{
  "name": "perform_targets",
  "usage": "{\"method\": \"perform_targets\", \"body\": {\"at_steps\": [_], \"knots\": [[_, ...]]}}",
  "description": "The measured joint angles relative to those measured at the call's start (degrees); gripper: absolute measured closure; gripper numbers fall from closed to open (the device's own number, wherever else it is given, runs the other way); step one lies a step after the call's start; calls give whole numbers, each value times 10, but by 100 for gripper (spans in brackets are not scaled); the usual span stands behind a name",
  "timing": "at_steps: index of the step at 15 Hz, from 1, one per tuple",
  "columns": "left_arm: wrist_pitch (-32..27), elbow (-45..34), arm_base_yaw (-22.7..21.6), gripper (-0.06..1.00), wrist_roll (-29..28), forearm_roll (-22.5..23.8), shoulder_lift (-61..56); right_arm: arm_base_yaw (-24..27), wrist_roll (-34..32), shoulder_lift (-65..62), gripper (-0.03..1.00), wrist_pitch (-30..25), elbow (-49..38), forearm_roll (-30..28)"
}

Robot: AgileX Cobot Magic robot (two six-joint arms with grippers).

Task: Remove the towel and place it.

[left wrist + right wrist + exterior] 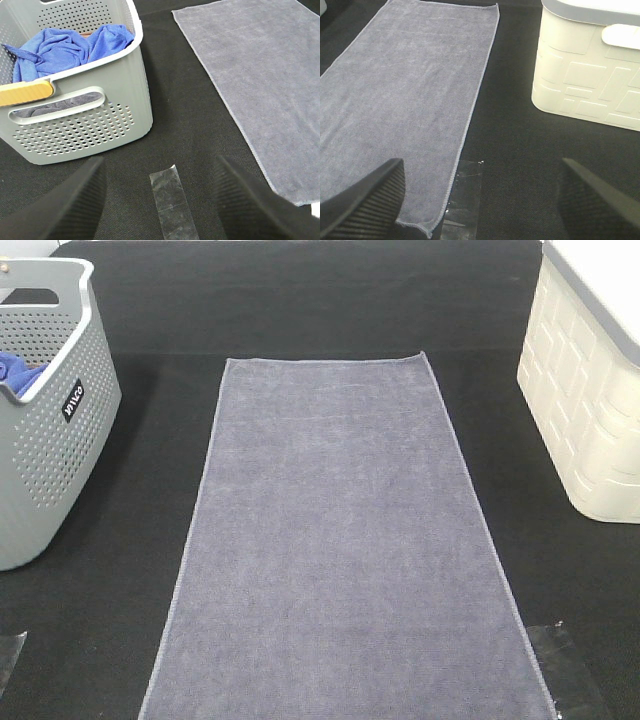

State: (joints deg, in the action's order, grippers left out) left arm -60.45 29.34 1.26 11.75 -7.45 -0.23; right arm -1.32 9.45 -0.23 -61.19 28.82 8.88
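Black fabric covers the worktop (330,310), and the towel (335,550) lies spread flat along its middle, a long grey-lavender rectangle with stitched hems, its near end running out of the high view. To its left stands a grey perforated basket (50,440) with a bright blue cloth (65,47) bundled inside and an orange grip (25,92) on its handle; some grey fabric shows through the handle slot. To the towel's right stands a cream bin (590,410) with a grey lid (592,11). Neither container touches the towel. Strips of clear tape (170,202) lie on the worktop near each lower corner of the towel; the right-hand strip sits just beside the hem.

The left gripper (160,200) hangs above the tape beside the basket, jaws spread apart and holding nothing. The right gripper (480,200) hangs over the towel's near right corner, jaws wide apart and empty.
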Motion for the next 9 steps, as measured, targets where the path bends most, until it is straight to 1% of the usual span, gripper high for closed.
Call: {"method": "perform_targets", "body": {"at_steps": [9], "knots": [[0, 0, 0, 34, 0, 0, 0, 0, 0, 0, 19, 0, 0, 1]]}}
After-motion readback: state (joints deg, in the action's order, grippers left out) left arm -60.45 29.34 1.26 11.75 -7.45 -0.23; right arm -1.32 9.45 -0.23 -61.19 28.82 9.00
